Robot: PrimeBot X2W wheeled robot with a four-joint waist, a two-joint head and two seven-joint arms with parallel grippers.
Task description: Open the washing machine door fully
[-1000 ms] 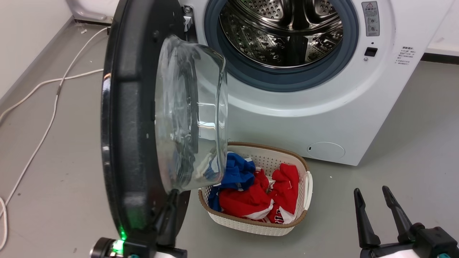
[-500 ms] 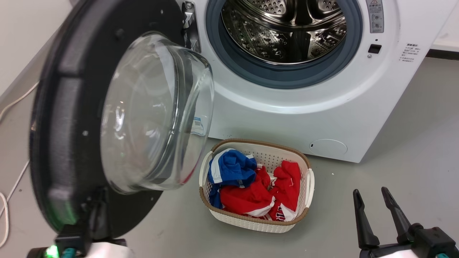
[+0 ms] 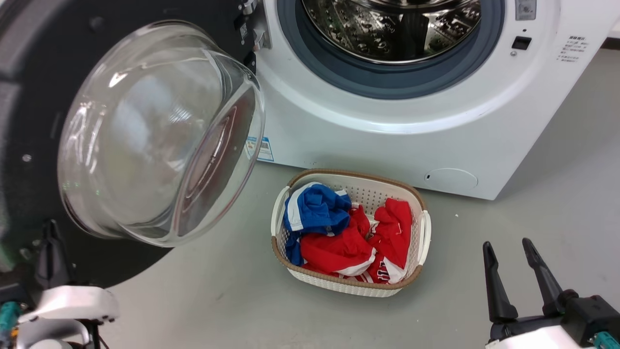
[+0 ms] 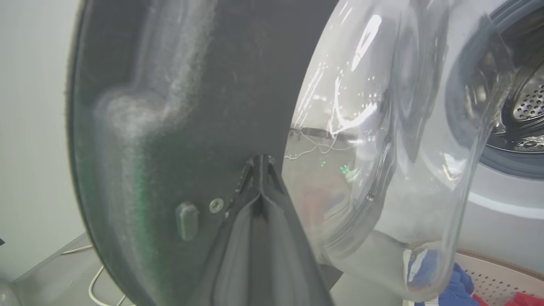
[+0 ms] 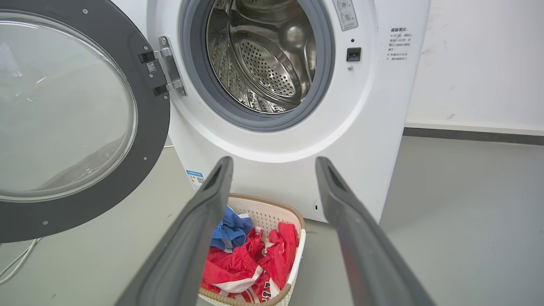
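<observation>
Glossy black washing machine door (image 3: 29, 121) hangs wide open, glass bulging.

Bright even light — blurry left wrist view

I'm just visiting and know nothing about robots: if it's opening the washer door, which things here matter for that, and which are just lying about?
For the job: washing machine door, swung wide; its hinge; left jaws, shut, tips at the door's inner face.
Just lying about: laundry basket of red and blue clothes; white cable; right jaws, open, holding nothing.
</observation>
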